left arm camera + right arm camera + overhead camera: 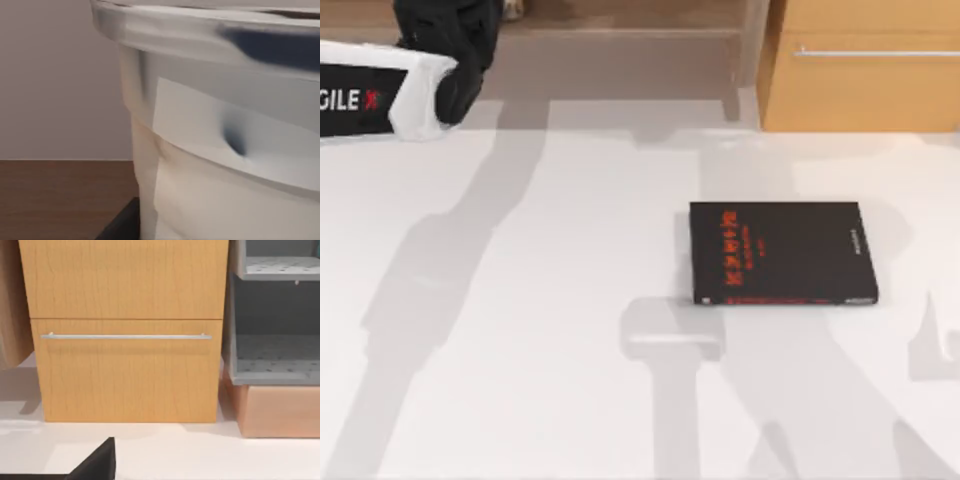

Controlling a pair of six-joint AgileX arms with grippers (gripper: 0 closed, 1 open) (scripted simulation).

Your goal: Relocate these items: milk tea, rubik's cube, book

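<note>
The milk tea [210, 150], a white cup with a clear lid rim, stands very close to the left wrist camera, above a brown floor and before a plain wall. My left gripper [460, 75] is past the table's back left corner. One dark finger [120, 225] lies against the cup's side, so the gripper is shut on it. A dark part of my right gripper [97, 462] faces a wooden drawer cabinet. The rubik's cube is out of view.
A black book with red lettering [780, 253] lies flat on the white table [520, 330], right of centre. A wooden drawer cabinet [860, 65] stands at the back right. Beside it is a grey open shelf [275, 355].
</note>
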